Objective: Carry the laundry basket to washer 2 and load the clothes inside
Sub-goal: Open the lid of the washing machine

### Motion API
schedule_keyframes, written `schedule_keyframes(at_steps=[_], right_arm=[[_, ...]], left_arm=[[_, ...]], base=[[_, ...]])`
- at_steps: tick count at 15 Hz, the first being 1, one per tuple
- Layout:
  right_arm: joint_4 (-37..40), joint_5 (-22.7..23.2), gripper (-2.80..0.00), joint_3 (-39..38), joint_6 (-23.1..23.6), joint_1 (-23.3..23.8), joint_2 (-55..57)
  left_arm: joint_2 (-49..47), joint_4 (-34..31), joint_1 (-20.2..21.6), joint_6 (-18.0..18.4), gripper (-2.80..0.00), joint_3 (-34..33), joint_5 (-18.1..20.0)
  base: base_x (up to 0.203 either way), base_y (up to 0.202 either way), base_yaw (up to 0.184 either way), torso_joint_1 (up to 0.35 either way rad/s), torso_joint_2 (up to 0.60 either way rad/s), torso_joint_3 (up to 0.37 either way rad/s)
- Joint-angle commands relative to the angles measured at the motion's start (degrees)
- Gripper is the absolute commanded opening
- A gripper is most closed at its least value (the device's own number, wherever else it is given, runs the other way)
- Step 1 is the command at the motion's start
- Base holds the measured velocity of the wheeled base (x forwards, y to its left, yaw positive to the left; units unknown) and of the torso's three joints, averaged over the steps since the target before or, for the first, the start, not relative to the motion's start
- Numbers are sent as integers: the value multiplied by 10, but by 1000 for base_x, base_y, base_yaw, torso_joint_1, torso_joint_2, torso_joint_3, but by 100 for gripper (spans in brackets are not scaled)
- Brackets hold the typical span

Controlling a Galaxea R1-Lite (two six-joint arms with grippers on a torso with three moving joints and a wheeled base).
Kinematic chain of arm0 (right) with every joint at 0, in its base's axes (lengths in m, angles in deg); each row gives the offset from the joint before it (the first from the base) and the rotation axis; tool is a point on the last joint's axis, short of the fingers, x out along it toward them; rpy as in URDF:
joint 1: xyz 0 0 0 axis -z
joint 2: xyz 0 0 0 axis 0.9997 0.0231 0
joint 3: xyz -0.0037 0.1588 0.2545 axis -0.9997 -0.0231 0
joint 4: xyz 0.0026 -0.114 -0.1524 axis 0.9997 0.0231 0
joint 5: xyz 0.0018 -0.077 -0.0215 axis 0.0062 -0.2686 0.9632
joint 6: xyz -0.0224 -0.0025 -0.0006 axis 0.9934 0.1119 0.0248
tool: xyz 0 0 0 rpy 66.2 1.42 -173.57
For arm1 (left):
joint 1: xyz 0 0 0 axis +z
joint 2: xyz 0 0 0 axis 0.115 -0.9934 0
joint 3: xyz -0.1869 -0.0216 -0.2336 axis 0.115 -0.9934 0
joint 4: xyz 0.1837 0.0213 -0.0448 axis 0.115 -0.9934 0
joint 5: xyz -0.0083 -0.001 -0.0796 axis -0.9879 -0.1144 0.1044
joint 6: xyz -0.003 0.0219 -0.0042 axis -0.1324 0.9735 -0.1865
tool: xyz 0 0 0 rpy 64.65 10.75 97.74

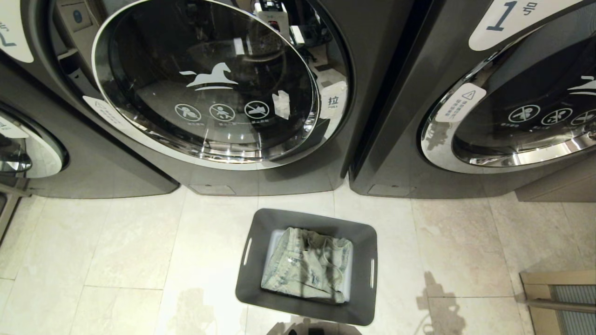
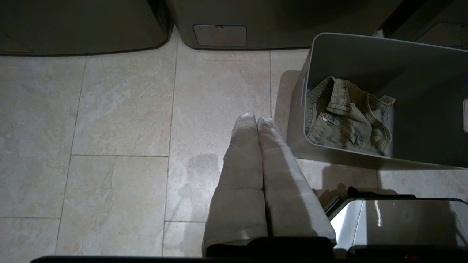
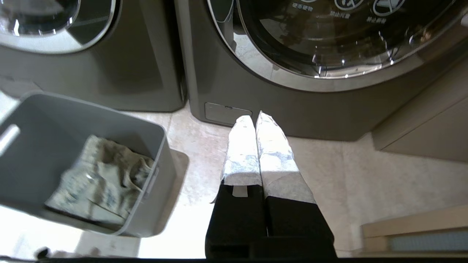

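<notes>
Starting at the left of the head view: part of a third machine (image 1: 28,153) at the edge, then washer 2 (image 1: 260,177), dark grey, its chrome-rimmed glass door (image 1: 205,83) closed, horse mark on the glass, pull label at the right edge of the door. Needs opening before loading. Just right of it, the machine labelled 1 (image 1: 465,139), door closed.

On the tiled floor (image 1: 116,251), near washer 2 and slightly toward the gap between the two machines: the laundry basket (image 1: 307,311), grey tub, upright, slot handles on two sides. Parked there, probably, to keep the drum within easy reach. Inside, crumpled on the bottom: the clothes (image 1: 305,267), a pale washed denim garment, not yet loaded.

Neither arm in the head view. Left gripper (image 2: 256,118) hanging above bare tile just beside the basket's wall, fingers pressed together, holding nothing. Right gripper (image 3: 256,117) on the basket's other side, pointing toward machine 1's base, fingers likewise closed and empty.

Carrying apparently done; picking out the denim still ahead.
</notes>
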Motion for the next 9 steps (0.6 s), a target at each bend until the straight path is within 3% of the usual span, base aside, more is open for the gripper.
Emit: schedule_keyframes(at_steps=[1, 9], right_arm=[[-1, 2, -280, -23, 7, -1, 1], [-4, 0, -280, -23, -2, 0, 1]], left_arm=[[1, 0, 0, 0, -280, 0, 0], [1, 5, 0, 1, -280, -2, 0]], base=[[0, 0, 0, 0, 0, 0], [0, 0, 0, 0, 0, 0]])
